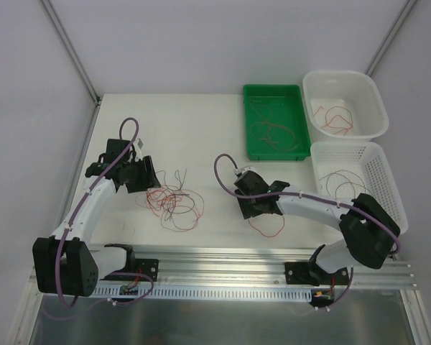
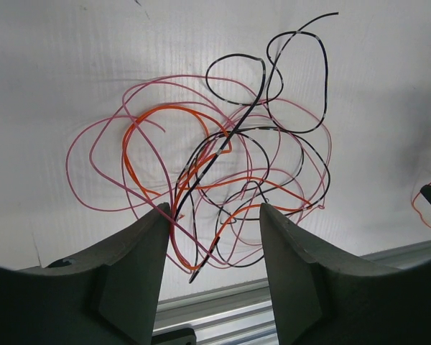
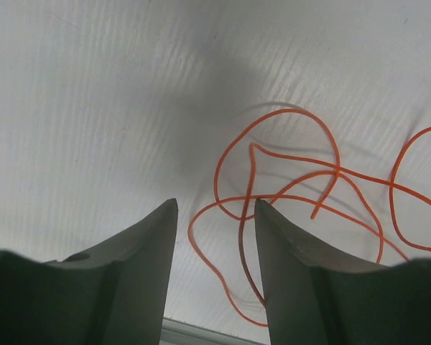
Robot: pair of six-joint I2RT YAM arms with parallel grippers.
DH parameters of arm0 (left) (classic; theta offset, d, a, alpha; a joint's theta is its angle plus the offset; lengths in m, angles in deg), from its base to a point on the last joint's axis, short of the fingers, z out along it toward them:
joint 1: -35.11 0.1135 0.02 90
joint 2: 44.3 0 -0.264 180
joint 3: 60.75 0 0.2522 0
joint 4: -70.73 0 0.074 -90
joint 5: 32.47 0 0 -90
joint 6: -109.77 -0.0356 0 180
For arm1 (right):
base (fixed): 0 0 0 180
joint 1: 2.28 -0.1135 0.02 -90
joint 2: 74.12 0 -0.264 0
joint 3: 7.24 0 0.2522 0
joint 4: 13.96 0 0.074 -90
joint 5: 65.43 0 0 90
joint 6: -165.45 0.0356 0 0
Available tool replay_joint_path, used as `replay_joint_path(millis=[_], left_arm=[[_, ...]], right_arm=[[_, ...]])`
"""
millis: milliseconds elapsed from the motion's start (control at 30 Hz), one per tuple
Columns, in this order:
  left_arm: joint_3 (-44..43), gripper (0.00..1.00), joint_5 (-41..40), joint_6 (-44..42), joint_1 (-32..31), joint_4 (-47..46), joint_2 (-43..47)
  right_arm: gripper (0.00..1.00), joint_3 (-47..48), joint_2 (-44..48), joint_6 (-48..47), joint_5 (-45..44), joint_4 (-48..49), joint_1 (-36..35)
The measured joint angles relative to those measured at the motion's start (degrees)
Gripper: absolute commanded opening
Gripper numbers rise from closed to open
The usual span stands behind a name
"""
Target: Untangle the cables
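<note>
A loose tangle of thin pink, orange and black cables (image 1: 171, 203) lies on the white table in front of my left gripper (image 1: 142, 178). In the left wrist view the tangle (image 2: 223, 158) spreads just beyond the open gripper (image 2: 215, 215); its near loops reach between the fingertips and brush the left fingertip (image 2: 161, 215). A single orange cable (image 1: 269, 224) lies apart beside my right gripper (image 1: 258, 208). In the right wrist view that gripper (image 3: 215, 205) is open and low over the table, with loops of the orange cable (image 3: 287, 194) lying between and past the fingers.
A green tray (image 1: 248, 122) at the back holds reddish cables. A white bin (image 1: 377, 97) at the back right holds a red cable. A white mesh basket (image 1: 388, 180) on the right holds a dark one. An aluminium rail (image 1: 223, 259) runs along the near edge.
</note>
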Motion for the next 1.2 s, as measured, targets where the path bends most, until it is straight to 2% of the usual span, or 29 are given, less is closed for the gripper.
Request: replay_joint_path(millis=[367, 467, 567, 633, 900, 1067, 1200], left_arm=[[0.1, 0.54, -1.0, 0.0, 0.0, 0.0, 0.1], [0.1, 0.54, -1.0, 0.0, 0.0, 0.0, 0.1], [0.1, 0.54, -1.1, 0.0, 0.0, 0.0, 0.2], [0.1, 0.53, -1.1, 0.0, 0.0, 0.0, 0.2], [0.1, 0.54, -1.1, 0.0, 0.0, 0.0, 0.6], [0.1, 0.54, -1.0, 0.0, 0.0, 0.0, 0.7], [0.1, 0.54, -1.0, 0.0, 0.0, -0.1, 1.0]], right_arm=[[0.37, 2.2, -6.5, -1.0, -2.1, 0.3, -1.3], [0.25, 2.9, -7.4, -1.2, -1.9, 1.1, -1.4], [0.06, 3.5, -8.2, -1.7, -1.8, 1.7, -1.5], [0.01, 3.6, -8.3, -1.9, -2.1, 1.7, -1.5], [0.01, 5.2, -5.7, -4.1, -2.1, -2.1, -1.5], [0.01, 13.9, 2.4, -8.6, -3.6, -8.8, -0.3], [0.01, 21.8, 8.8, -12.3, -4.7, -11.5, 4.2]])
